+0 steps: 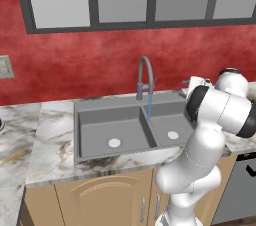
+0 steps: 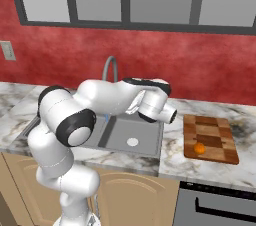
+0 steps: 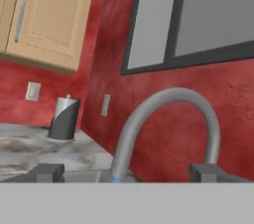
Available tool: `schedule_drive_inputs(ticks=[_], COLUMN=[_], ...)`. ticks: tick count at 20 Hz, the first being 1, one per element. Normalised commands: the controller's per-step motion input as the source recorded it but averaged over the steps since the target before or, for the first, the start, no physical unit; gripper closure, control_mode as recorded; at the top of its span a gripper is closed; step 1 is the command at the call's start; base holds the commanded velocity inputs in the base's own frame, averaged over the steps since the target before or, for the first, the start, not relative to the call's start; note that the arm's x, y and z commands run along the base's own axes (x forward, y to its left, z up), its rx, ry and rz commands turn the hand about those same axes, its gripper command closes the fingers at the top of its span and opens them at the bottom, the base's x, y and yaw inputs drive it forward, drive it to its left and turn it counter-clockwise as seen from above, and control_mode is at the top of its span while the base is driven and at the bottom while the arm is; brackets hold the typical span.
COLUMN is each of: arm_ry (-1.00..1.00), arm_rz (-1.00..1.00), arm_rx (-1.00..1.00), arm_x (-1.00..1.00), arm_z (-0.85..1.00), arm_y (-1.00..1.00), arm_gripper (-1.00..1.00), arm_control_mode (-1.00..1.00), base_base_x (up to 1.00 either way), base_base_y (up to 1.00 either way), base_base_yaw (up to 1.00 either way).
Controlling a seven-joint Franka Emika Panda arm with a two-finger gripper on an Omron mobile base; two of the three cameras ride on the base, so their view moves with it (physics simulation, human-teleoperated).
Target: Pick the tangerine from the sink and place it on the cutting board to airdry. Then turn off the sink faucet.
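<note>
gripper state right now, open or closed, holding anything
Gripper: open and empty, fingertips spread wide on either side of the sink faucet; the tangerine already lies on the cutting board.

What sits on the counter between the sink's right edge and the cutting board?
Nothing: in the right base view, only bare marble counter runs between the sink and the cutting board, where the tangerine rests.

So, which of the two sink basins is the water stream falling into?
Neither basin clearly: the blue stream from the faucet drops onto the central divider between the two.
</note>
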Motion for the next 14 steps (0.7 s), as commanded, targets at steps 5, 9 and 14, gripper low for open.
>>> schedule_drive_inputs(ticks=[5,9,14], arm_ry=[0.02,0.07,0.12], arm_rz=[0.0,0.0,0.0], arm_rx=[0.06,0.03,0.0], arm_x=[0.04,0.07,0.14], arm_z=[0.0,0.0,0.0], arm_y=[-0.03,0.0,0.0], arm_gripper=[-1.0,-1.0,-1.0], arm_control_mode=[-1.0,-1.0,-1.0], base_base_x=[0.0,0.0,0.0], base_base_y=[0.0,0.0,0.0], base_base_yaw=[0.0,0.0,0.0])
